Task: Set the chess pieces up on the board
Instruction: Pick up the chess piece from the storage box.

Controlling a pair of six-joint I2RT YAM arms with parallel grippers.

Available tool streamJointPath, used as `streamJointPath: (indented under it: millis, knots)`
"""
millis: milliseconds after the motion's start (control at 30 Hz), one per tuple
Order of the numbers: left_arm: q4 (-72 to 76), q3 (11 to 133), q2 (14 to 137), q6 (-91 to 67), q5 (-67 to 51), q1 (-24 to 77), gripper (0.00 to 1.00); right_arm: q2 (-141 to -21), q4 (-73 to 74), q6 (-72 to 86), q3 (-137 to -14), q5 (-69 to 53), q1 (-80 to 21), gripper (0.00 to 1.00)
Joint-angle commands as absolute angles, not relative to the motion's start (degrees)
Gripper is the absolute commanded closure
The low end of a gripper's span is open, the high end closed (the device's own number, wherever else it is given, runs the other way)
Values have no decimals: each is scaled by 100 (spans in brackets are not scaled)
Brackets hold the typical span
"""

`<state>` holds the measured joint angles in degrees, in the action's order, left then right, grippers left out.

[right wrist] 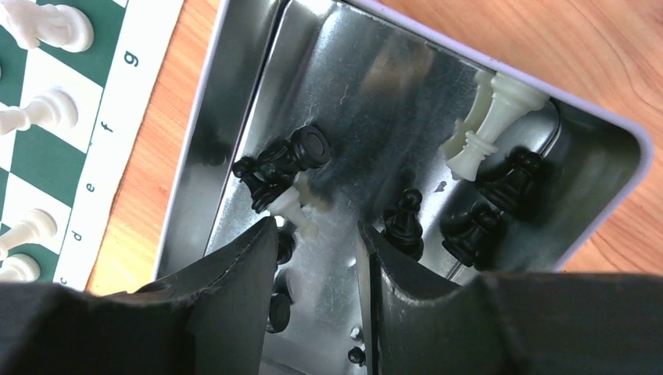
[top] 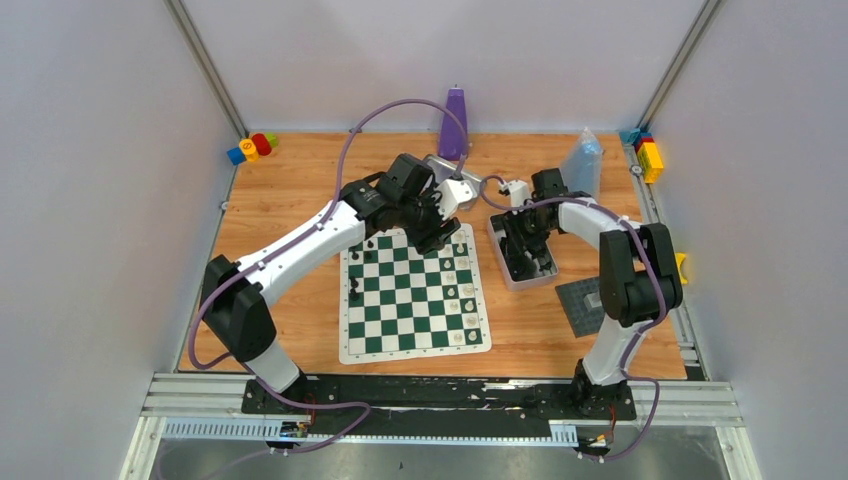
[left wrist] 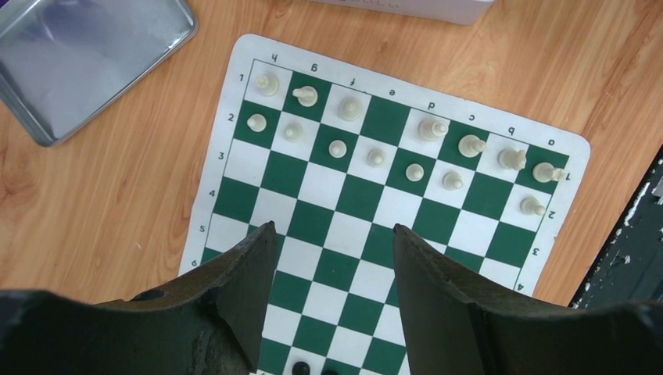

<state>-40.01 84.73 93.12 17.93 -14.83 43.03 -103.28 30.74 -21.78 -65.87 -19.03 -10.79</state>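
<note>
- Currently the left tool (left wrist: 332,262) hangs wide, empty, over the board (left wrist: 320,183).
- The right tool (right wrist: 317,258) stands narrowly parted in the metal tray (right wrist: 227,101) on the tabletop (right wrist: 547,47), among black chess pieces (right wrist: 405,223), gripping none.

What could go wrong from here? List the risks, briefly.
The right claw reaches into the tin, where a white piece lies against a black cluster. Closing may pinch two or scatter them. The left claw hangs open over the board. Dropping carelessly could topple the white pieces near its fingers.
</note>
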Motion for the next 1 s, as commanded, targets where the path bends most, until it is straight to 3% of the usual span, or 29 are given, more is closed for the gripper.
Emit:
streamJointPath:
  millis: [0, 533, 800, 967]
  knots:
    - [-3885, 8437, 8976, 1871, -1451, 4272, 36, -10462, 3015, -2285, -6825, -1847, -1123, 58]
    - [-3833, 8329, 8956, 1953, -1292, 4247, 36, -10711, 2919, -3096, -6926, -2270, -1134, 52]
    - [-3807, 8291, 8963, 1992, -1235, 4211, 36, -10765, 2911, -3356, -6845, -2460, -1134, 60]
    - [-3787, 8250, 8935, 1982, -1224, 4195, 36, -10735, 2920, -3378, -6741, -2428, -1127, 72]
